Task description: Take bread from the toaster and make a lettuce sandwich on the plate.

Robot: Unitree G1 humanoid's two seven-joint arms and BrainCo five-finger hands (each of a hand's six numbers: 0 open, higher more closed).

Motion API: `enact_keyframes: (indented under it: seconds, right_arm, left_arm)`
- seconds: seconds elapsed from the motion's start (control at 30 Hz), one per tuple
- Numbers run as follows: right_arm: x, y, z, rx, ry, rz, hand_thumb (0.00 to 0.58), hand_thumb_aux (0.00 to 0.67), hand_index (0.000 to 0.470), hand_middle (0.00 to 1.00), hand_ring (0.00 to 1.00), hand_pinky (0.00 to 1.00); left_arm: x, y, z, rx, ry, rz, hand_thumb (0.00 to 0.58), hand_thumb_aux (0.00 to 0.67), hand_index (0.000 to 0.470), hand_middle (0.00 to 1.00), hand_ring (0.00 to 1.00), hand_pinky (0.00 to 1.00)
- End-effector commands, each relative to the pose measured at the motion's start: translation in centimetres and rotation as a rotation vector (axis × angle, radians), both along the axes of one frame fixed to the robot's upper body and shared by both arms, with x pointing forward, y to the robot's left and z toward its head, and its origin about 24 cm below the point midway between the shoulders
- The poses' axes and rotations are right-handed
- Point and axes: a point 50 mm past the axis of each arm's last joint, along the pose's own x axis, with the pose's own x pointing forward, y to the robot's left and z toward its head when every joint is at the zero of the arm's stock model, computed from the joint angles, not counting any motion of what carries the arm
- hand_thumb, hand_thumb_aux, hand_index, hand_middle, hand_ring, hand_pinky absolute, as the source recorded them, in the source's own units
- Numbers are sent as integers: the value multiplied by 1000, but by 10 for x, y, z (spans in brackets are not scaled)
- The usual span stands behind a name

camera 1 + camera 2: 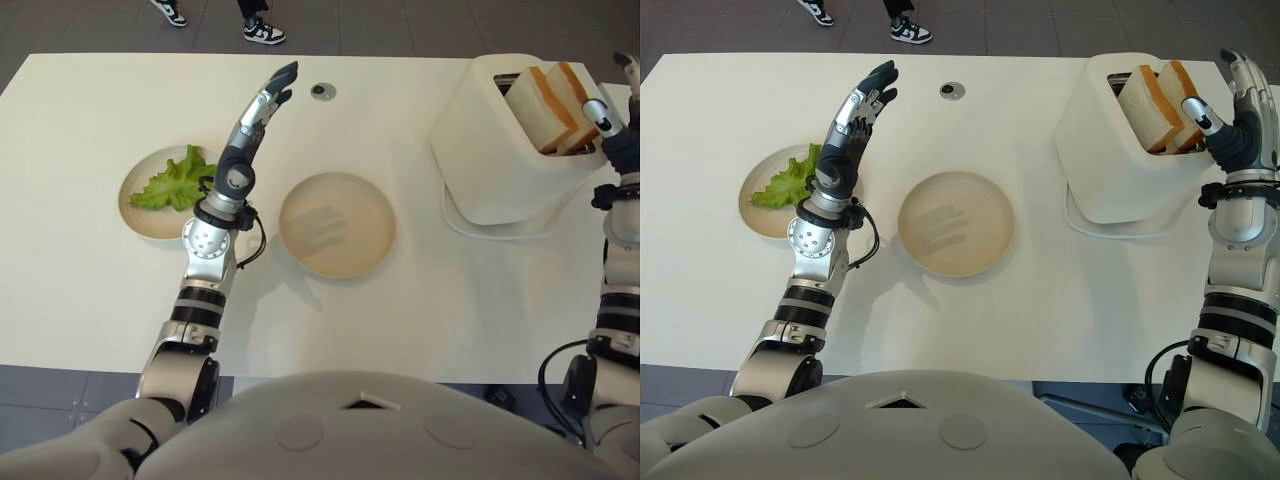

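With the right hand point(1235, 120) spread open and empty beside the bread point(1150, 105) in the toaster point(1110, 160), at 2 o'clock from the empty plate point(980, 250), and the left hand point(852, 125) open and holding nothing, an off-centre pinch could crush a slice or tip the toaster.

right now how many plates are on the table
2. The left plate lies on the robot's left side and holds the lettuce. The middle plate lies at mid-table, left of the toaster. None seems hidden.
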Motion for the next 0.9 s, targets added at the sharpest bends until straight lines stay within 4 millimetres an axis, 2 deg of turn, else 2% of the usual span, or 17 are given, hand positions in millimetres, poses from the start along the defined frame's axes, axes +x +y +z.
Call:
enact_keyframes:
  seconds: [0.03, 0.17, 0.2, 0.23, 0.27, 0.37, 0.4, 0.47, 0.5, 0.57, 0.8, 0.9]
  right_arm:
    - [-6, -7, -22, 37, 137, 26, 0, 0, 0, 0, 0, 0]
    - [-7, -4, -27, 44, 166, 67, 9, 5, 4, 0, 0, 0]
    - [-6, -2, -26, 42, 157, 79, 328, 229, 160, 0, 0, 0]
    - [-6, -1, -23, 44, 138, 87, 503, 426, 299, 0, 0, 0]
    - [-6, 0, -18, 46, 109, 91, 580, 670, 470, 0, 0, 0]
    - [-6, -1, -2, 52, -11, 80, 580, 670, 470, 0, 0, 0]
    - [-6, -2, 4, 55, -56, 69, 580, 670, 470, 27, 27, 27]
    - [-6, -2, 15, 65, -148, 52, 580, 670, 470, 431, 431, 431]
    - [-6, 0, 19, 58, -184, 55, 580, 670, 470, 792, 792, 792]
    - [-6, 1, 25, 53, -251, 41, 580, 670, 470, 980, 980, 980]
    - [-14, 16, 56, 105, -578, 80, 580, 670, 470, 1000, 1000, 1000]
    - [-22, 30, 70, 124, -695, 166, 580, 670, 470, 1000, 1000, 1000]
  left_arm:
    - [-1, 0, 0, 7, 3, -1, 0, 0, 0, 0, 0, 0]
    - [-2, 0, 0, 6, 5, -2, 0, 0, 0, 0, 0, 0]
    - [-2, 0, -1, 7, 6, -1, 0, 0, 0, 0, 0, 0]
    - [-2, 0, -1, 7, 7, 0, 0, 0, 0, 0, 0, 0]
    - [-2, 0, -1, 8, 9, 0, 0, 0, 0, 0, 0, 0]
    - [-2, -1, -3, 10, 15, 0, 0, 0, 0, 0, 0, 0]
    - [-2, -1, -3, 10, 16, 0, 0, 0, 0, 0, 0, 0]
    - [-1, -1, -4, 11, 18, 0, 0, 0, 0, 0, 0, 0]
    - [-1, -1, -4, 12, 19, 0, 0, 0, 0, 0, 0, 0]
    - [-1, -2, -5, 18, 19, 1, 0, 0, 0, 0, 0, 0]
    - [1, 4, -2, 46, 2, 30, 0, 0, 0, 0, 0, 0]
    - [5, 20, 2, 159, -32, 123, 0, 0, 0, 0, 0, 0]
